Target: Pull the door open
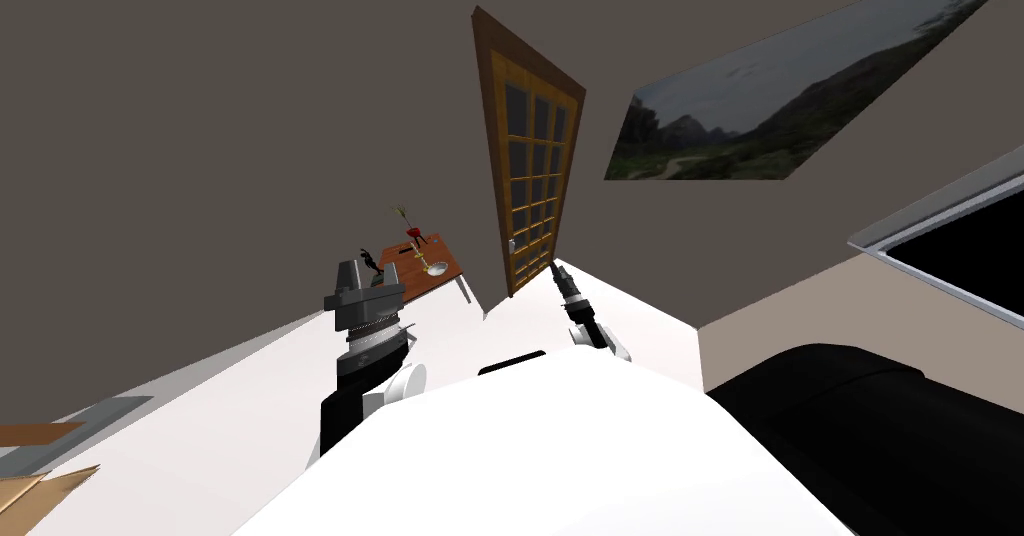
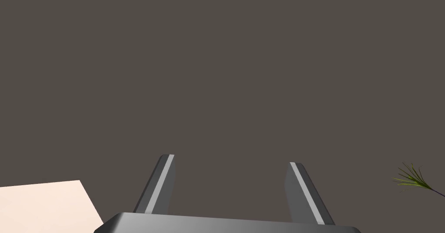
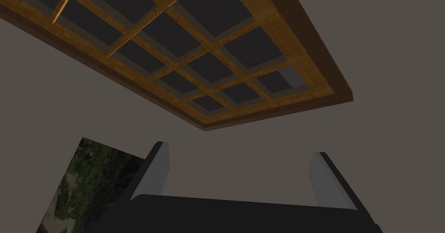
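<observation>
Okay: 1 wooden door [image 1: 530, 160] ahead in the grey wall [image 1: 200, 110]; left gripper [image 1: 368, 278] and right gripper [image 1: 553, 270] both spread wide, 0 things held.
Head view: door has 3 columns of dark panes and 1 small pale handle [image 1: 511, 245] on its left edge; right gripper is low by the door's bottom corner, below the handle, contact unclear; left gripper is raised near 1 side table [image 1: 440, 265] carrying 1 red flower [image 1: 411, 231]; 1 landscape picture [image 1: 790, 90] hangs right of the door. Left wrist view: 2 fingers apart, plain wall beyond, 1 green sprig [image 2: 412, 180] off to the side. Right wrist view: 2 fingers apart, door panes beyond the tips, not touching; picture edge beside 1 finger.
</observation>
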Available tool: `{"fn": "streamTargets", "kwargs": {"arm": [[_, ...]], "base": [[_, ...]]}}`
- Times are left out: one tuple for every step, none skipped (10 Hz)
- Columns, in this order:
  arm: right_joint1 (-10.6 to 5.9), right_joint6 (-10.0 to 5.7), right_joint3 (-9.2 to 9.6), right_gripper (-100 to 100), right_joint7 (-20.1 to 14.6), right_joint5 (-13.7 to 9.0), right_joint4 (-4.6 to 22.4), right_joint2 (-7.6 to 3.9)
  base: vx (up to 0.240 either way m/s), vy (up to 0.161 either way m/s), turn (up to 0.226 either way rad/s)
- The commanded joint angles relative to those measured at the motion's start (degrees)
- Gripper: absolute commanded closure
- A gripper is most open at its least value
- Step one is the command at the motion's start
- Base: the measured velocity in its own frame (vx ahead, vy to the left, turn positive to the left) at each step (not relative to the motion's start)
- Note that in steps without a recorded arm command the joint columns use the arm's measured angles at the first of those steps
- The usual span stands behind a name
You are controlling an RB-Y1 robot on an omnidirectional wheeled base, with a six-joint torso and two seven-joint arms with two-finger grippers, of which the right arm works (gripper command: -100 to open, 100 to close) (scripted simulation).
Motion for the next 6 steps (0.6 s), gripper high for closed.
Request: {"fn": "streamTargets", "kwargs": {"arm": [[-0.91, -0.74, 0.19, -100, 2.09, 0.44, 2.4, -0.09], [-1.48, -1.25, 0.24, -100, 3.25, 0.66, 3.96, -0.2], [-2.05, -1.77, 0.29, -100, 4.4, 0.89, 5.52, -0.32], [-2.61, -2.28, 0.34, -100, 5.56, 1.12, 7.09, -0.43], [-3.19, -2.81, 0.39, -100, 6.74, 1.35, 8.68, -0.53], [-3.77, -3.34, 0.44, -100, 7.93, 1.58, 10.29, -0.63]], "base": [[0.098, -0.043, 0.052], [0.09, -0.047, 0.082], [0.08, -0.054, 0.076], [0.101, -0.053, 0.086], [0.099, -0.045, 0.086], [0.098, -0.038, 0.064]]}}
